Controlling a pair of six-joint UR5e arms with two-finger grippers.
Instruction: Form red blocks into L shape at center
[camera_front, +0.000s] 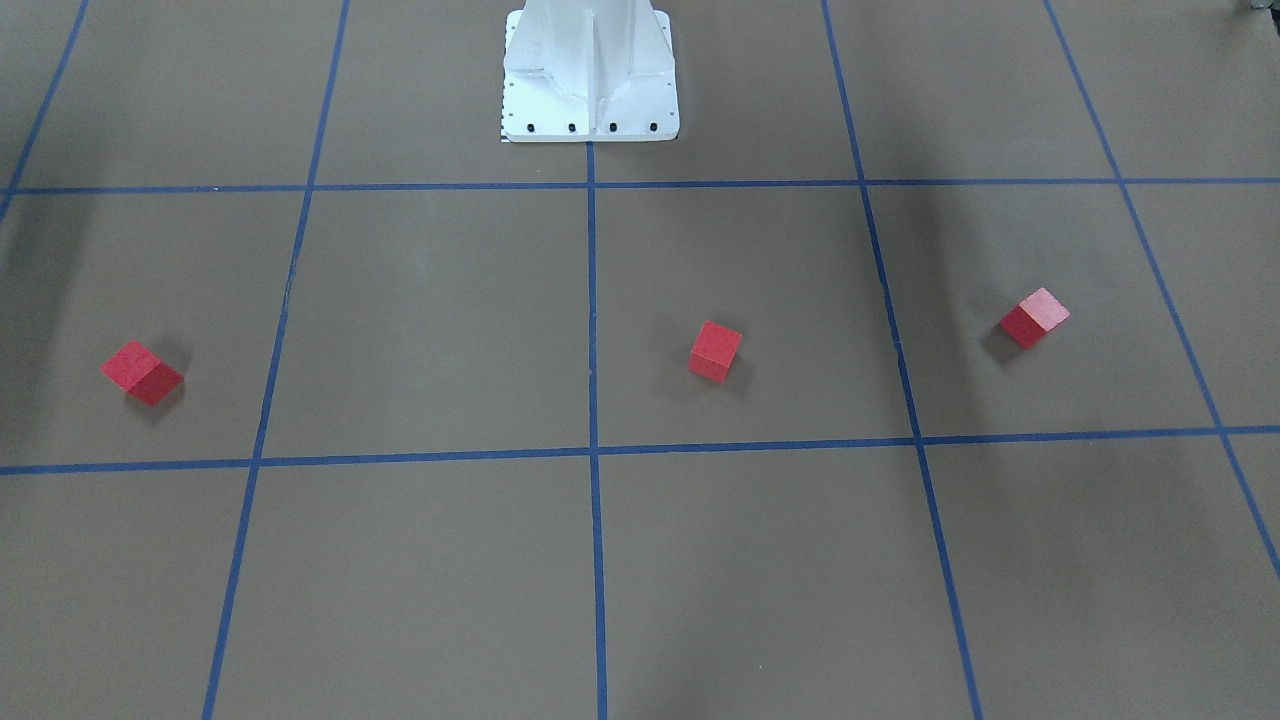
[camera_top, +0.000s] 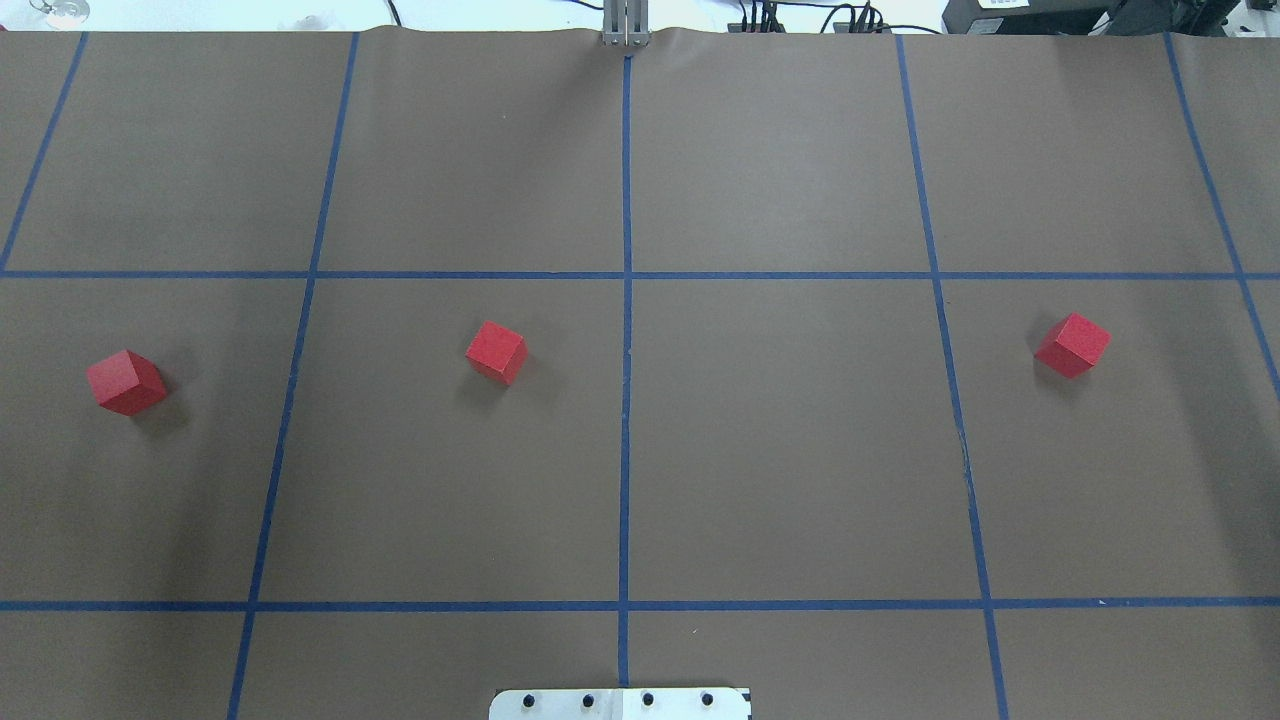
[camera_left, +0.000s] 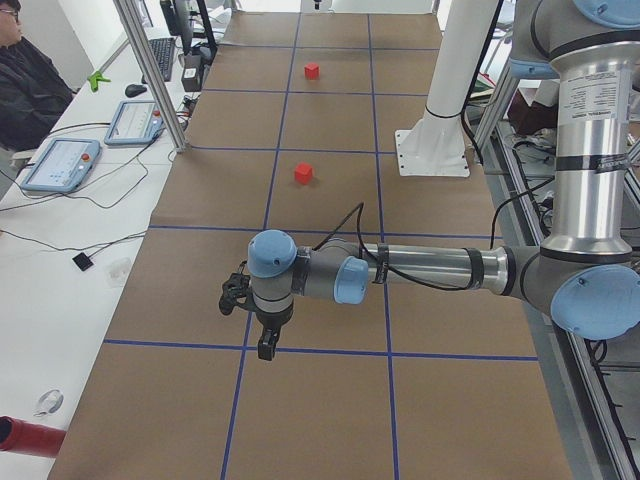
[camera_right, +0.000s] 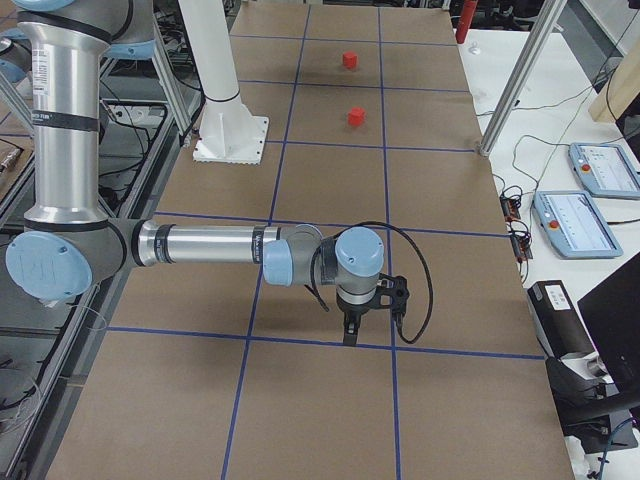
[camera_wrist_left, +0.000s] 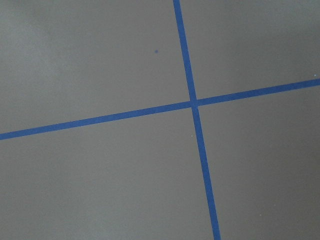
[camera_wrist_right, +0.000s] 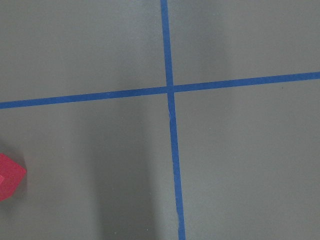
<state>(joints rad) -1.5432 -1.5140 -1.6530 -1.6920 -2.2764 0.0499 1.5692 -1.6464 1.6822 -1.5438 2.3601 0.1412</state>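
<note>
Seemingly the opening step — blocks (camera_top: 497, 351) lie scattered, ungrasped; next, a reach to one. Left tool (camera_left: 265, 346) and right tool (camera_right: 350, 334) — cannot tell if spread.

The left red block (camera_top: 125, 382), middle red block (camera_top: 496, 351) and right red block (camera_top: 1072, 345) lie well apart on the surface (camera_top: 800, 450); all 3 have open room on every side. The white pedestal base (camera_front: 590, 90) stands at the robot's edge.

Brown paper covers the desk (camera_top: 800, 450), gridded with blue tape lines (camera_top: 626, 400). A white bench (camera_left: 40, 300) alongside carries two tablets (camera_left: 60, 163) and a keyboard (camera_left: 161, 58).
</note>
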